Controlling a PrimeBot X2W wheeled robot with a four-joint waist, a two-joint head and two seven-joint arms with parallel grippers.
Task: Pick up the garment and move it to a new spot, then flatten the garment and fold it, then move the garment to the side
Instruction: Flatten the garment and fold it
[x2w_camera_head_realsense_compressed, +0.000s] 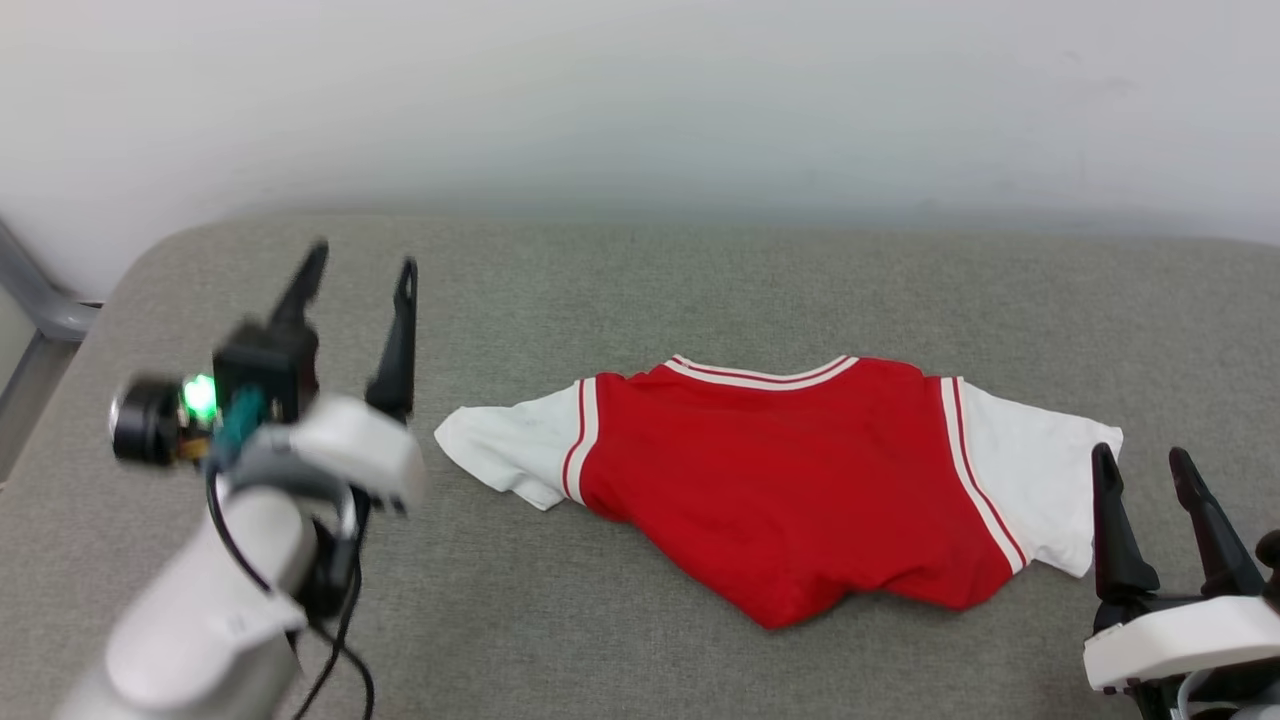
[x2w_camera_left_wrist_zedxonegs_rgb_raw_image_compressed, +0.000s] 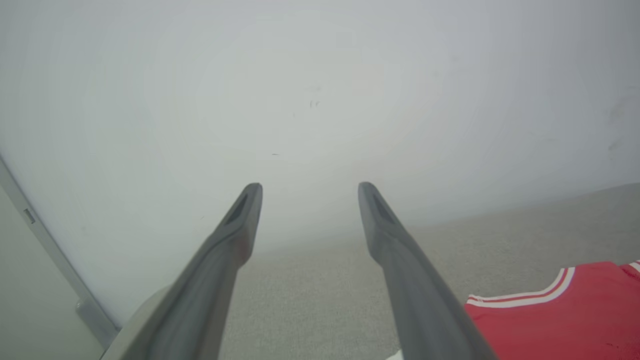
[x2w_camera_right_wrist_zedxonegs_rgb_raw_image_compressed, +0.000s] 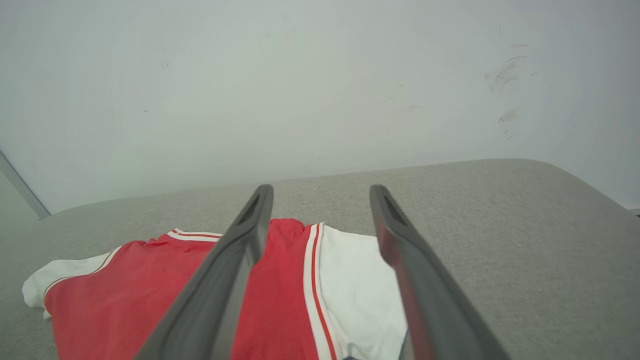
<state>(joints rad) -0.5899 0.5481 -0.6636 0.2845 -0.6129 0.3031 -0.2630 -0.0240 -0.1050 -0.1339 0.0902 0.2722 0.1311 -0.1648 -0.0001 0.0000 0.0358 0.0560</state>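
Observation:
The garment (x2w_camera_head_realsense_compressed: 790, 480), a red jersey with white sleeves and striped trim, lies back-side up on the grey cushion, loosely spread with its lower part bunched toward the front. Its lettering is hidden. My left gripper (x2w_camera_head_realsense_compressed: 360, 270) hovers open to the left of the left sleeve, raised off the surface, with nothing between its fingers. In the left wrist view the left gripper (x2w_camera_left_wrist_zedxonegs_rgb_raw_image_compressed: 310, 186) points at the wall, and the garment's collar (x2w_camera_left_wrist_zedxonegs_rgb_raw_image_compressed: 560, 310) shows at lower right. My right gripper (x2w_camera_head_realsense_compressed: 1145, 460) stands open beside the right sleeve. The right wrist view has the open right gripper (x2w_camera_right_wrist_zedxonegs_rgb_raw_image_compressed: 322, 189) over the garment (x2w_camera_right_wrist_zedxonegs_rgb_raw_image_compressed: 280, 300).
The grey cushioned surface (x2w_camera_head_realsense_compressed: 640, 290) runs wide behind and beside the garment, ending at a pale wall (x2w_camera_head_realsense_compressed: 640, 100). A grey metal frame (x2w_camera_head_realsense_compressed: 40, 310) stands off the cushion's left corner.

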